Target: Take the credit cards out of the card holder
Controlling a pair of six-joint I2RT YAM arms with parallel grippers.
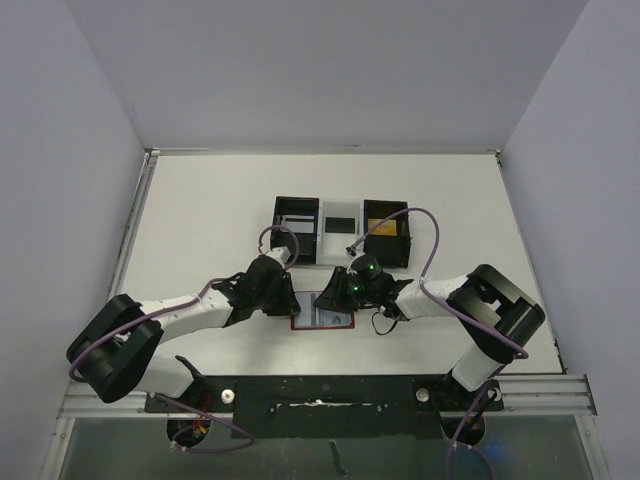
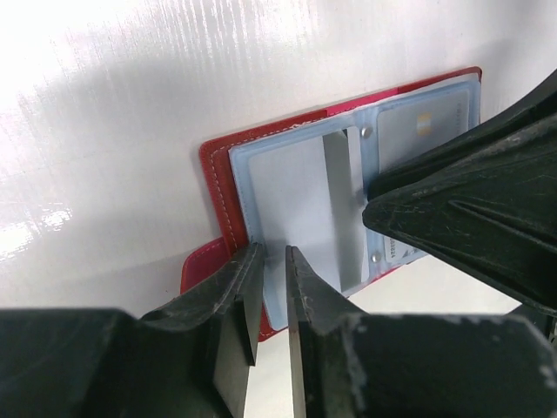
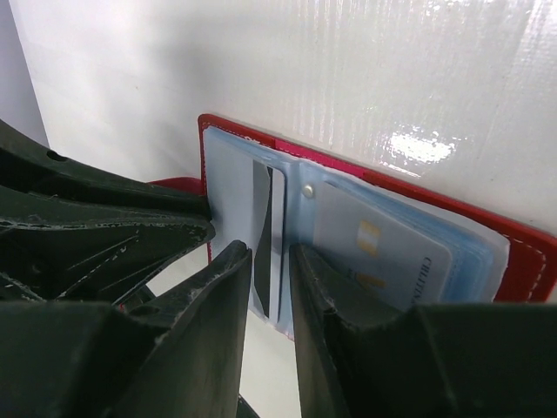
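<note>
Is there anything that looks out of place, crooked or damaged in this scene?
Nothing stands out. The card holder lies open and flat on the table, credit cards sit inside its sleeves, and the tray behind it stands square.

A white, glossy table (image 1: 200, 220) carries everything here. Near its middle, toward the near side, the card holder (image 1: 325, 316) lies opened flat, red cover down against the surface and pale blue-grey sleeves facing up; a small red tab (image 2: 202, 263) sticks out past one edge onto the tabletop. Farther back, apart from it, sits a three-compartment tray (image 1: 320, 235), with black sections at left and right and a white one between. An aluminium rail (image 1: 540, 385) runs along the near edge.
</note>
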